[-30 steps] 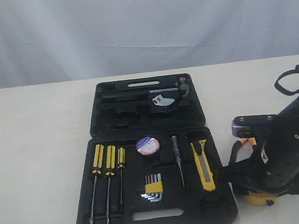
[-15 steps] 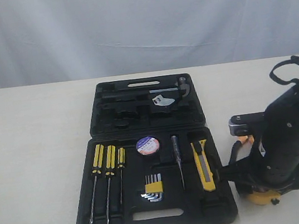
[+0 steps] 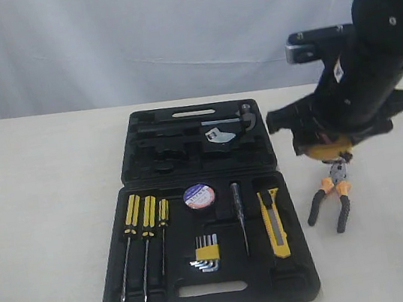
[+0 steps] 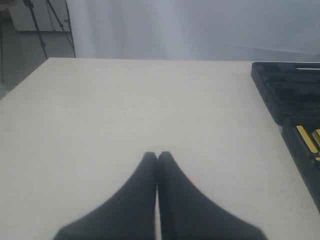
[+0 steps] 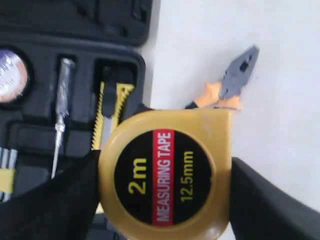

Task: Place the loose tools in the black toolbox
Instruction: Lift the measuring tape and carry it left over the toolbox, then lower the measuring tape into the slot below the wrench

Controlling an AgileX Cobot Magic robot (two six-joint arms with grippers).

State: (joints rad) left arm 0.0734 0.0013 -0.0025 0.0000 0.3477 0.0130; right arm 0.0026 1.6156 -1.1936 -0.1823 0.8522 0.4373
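Observation:
The black toolbox (image 3: 171, 300) lies open in the middle of the table. In its near half sit the purple-blue tape roll (image 3: 198, 195) and the yellow-and-black utility knife (image 3: 274, 222). My right gripper (image 3: 326, 149) hangs in the air to the right of the box, shut on the round yellow tape measure (image 5: 167, 172), which fills the right wrist view between both fingers. Below it the orange-and-black pliers (image 3: 333, 198) lie on the table beside the box. My left gripper (image 4: 157, 156) is shut and empty over bare table, left of the toolbox (image 4: 285, 90).
Three yellow-handled screwdrivers (image 3: 142, 220), a hex key set (image 3: 205, 254) and a thin test screwdriver (image 3: 240, 217) rest in the near half. A hammer (image 3: 224, 123) lies in the far half. A white curtain hangs behind the table.
My right gripper has risen from the table with the tape measure, up and slightly back. The pliers, earlier hidden behind the arm, now show on the table.

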